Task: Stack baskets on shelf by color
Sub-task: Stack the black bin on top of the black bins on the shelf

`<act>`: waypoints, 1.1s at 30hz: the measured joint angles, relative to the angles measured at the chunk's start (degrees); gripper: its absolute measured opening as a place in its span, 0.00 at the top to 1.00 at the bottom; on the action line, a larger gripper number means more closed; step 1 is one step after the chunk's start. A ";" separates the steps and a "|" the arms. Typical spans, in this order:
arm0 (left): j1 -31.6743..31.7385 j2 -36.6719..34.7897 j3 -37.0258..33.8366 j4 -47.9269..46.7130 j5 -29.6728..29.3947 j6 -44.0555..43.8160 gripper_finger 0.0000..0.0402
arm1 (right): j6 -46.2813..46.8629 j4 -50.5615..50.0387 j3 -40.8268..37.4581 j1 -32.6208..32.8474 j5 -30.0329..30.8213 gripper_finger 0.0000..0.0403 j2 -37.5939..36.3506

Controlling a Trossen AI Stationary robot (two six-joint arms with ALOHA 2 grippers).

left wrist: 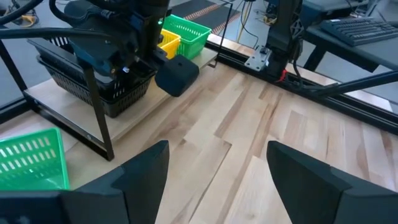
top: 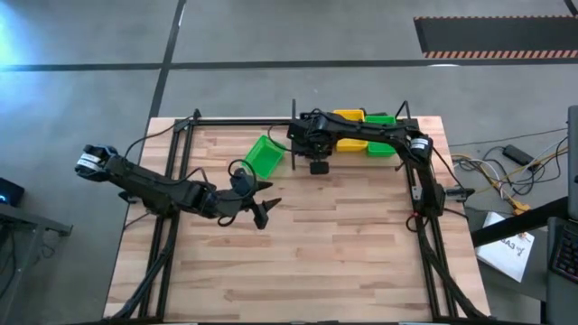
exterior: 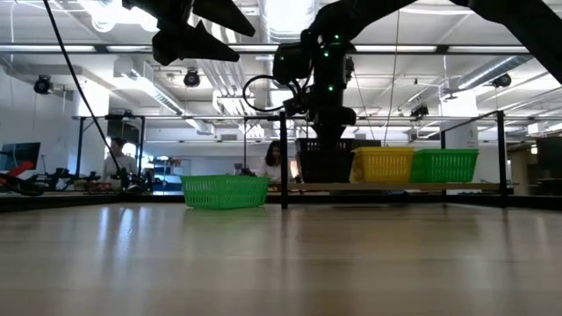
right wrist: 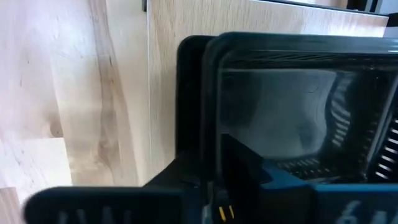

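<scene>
Black baskets (left wrist: 93, 84) sit stacked at the left end of the shelf (left wrist: 144, 113), with yellow baskets (exterior: 382, 164) and green baskets (exterior: 443, 164) beside them. One more green basket (top: 265, 155) stands on the table to the left of the shelf. My right gripper (exterior: 327, 132) is directly over the black stack (exterior: 325, 164), shut on its top basket. My left gripper (top: 262, 213) hovers open above the bare table, near the loose green basket (left wrist: 31, 163). My right gripper holds the top black basket by an end wall (right wrist: 205, 106), coming from above and pointing down. One finger (right wrist: 244, 165) is inside the basket and the other is outside the rim. The basket sits level, nested on the black stack on the shelf.
Thin black posts (left wrist: 99, 118) stand at the shelf ends, one right beside the black stack. A black frame runs along the table's sides and far edge (top: 244, 120). Open tabletop (top: 334, 253) fills the near half. People show far off in the room (exterior: 114, 158).
</scene>
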 joint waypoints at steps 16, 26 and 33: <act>0.04 0.00 0.00 -0.36 2.49 0.02 0.36 | 6.65 -1.24 1.99 0.07 -0.61 0.66 -7.46; 0.28 0.00 0.00 -0.33 2.69 -0.06 0.36 | 8.03 1.08 -0.06 0.02 -12.13 0.71 -8.53; 0.28 0.00 0.00 -0.08 3.29 -0.42 0.36 | 5.73 3.48 -3.45 -0.05 -21.18 0.85 -8.49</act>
